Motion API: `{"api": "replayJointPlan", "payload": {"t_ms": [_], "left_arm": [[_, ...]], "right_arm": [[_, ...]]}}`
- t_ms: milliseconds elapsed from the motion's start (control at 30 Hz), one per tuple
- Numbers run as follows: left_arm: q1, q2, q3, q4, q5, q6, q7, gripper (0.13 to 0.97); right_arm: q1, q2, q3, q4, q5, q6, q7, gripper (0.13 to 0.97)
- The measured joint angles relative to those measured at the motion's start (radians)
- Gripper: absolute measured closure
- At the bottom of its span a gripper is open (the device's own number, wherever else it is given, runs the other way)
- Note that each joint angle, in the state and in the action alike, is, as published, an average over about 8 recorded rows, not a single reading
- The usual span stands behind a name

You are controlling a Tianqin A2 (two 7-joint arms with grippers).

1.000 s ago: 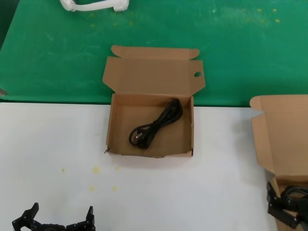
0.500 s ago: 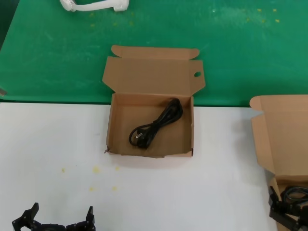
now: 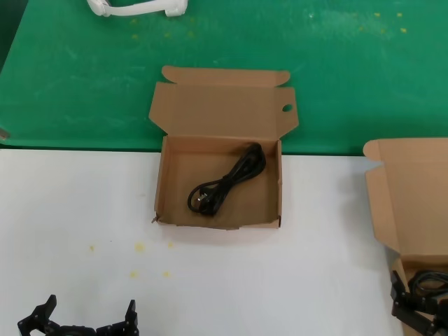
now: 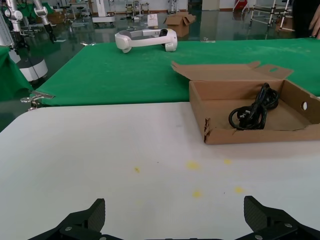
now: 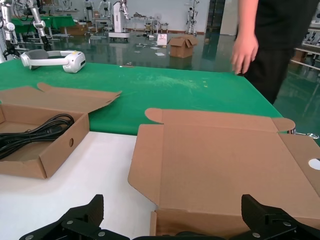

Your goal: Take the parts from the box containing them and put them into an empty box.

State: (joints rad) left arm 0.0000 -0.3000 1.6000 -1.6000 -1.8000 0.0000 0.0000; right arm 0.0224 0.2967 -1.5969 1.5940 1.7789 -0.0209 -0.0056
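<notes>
The open cardboard box (image 3: pixel 165 183) with a round hole in its lid flap sits in the middle, straddling the green mat's edge. One coiled black cable (image 3: pixel 225 180) (image 4: pixel 252 111) (image 5: pixel 31 134) lies in it. At the right edge stands the second box (image 3: pixel 409 203) (image 5: pixel 220 160), lid raised, with black cable loops (image 3: pixel 428 278) showing in its tray. My right gripper (image 3: pixel 420 306) (image 5: pixel 172 209) hangs open over that tray, nothing between its fingers. My left gripper (image 3: pixel 89 311) (image 4: pixel 175 210) rests open at the near left above the white table.
A white headset (image 3: pixel 136 7) (image 4: pixel 145 39) (image 5: pixel 52 59) lies on the green mat (image 3: pixel 84 77) at the back. Small yellow specks (image 3: pixel 140 246) mark the white table (image 3: pixel 70 210). A person (image 5: pixel 260 45) stands beyond the mat in the right wrist view.
My right gripper has sunk a little toward the right box's tray, then held still. The left arm and both boxes have not moved.
</notes>
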Motion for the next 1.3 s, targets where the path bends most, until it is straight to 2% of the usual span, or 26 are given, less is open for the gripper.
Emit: {"api": "replayJointPlan", "payload": {"t_ms": [1300], "left_arm": [[0.000,0.000,0.000,0.000,0.000,0.000,0.000,0.132]], "right_arm": [[0.000,0.000,0.000,0.000,0.000,0.000,0.000,0.129]]}}
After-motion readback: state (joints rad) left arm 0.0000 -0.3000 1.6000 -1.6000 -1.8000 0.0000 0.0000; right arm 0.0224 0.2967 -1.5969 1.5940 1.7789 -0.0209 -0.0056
